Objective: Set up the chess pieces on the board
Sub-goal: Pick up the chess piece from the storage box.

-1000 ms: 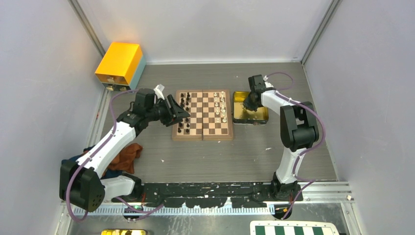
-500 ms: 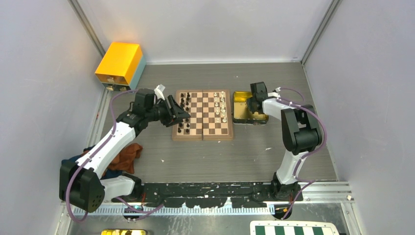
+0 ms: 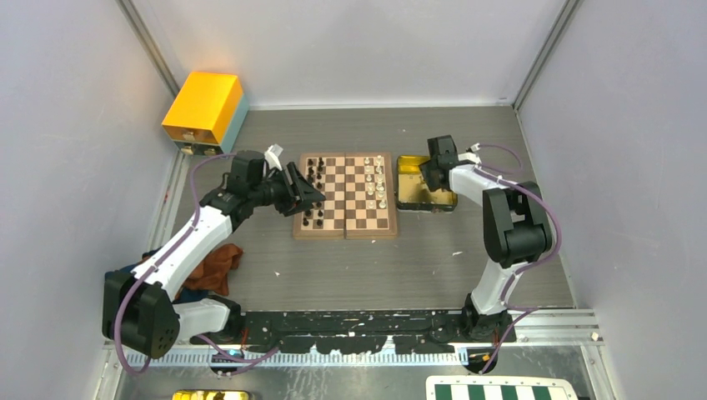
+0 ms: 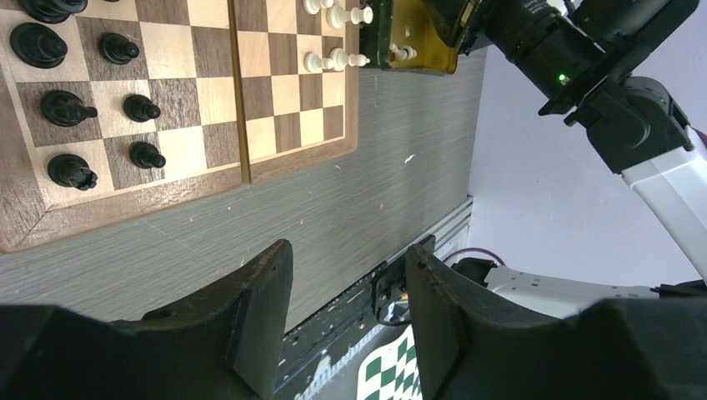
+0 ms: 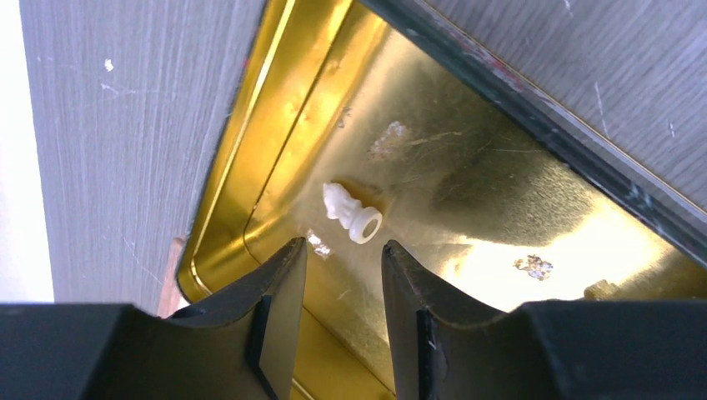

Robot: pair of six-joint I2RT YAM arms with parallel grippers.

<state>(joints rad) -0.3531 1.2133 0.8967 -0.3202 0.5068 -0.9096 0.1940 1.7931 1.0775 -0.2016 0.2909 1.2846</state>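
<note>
The wooden board (image 3: 346, 196) lies mid-table, with black chess pieces (image 3: 313, 187) on its left squares and white ones (image 3: 375, 179) on its right. My left gripper (image 3: 310, 193) hovers at the board's left edge. In its wrist view the left gripper (image 4: 350, 258) is open and empty, with black pieces (image 4: 67, 108) and the board (image 4: 250, 92) beyond it. My right gripper (image 3: 429, 173) is down in the gold tray (image 3: 413, 200). There the right gripper (image 5: 343, 250) stands open, and a white piece (image 5: 353, 214) lies on its side just past the fingertips, untouched.
An orange-yellow box (image 3: 206, 108) stands at the back left corner. A brown cloth (image 3: 218, 262) lies beside the left arm. A green-and-white checkered board (image 3: 500, 389) sits past the near rail. Grey walls close in on three sides.
The right arm's wrist has shifted over the gold tray, and its jaws have gone from nearly shut to open. The left arm has not moved.
</note>
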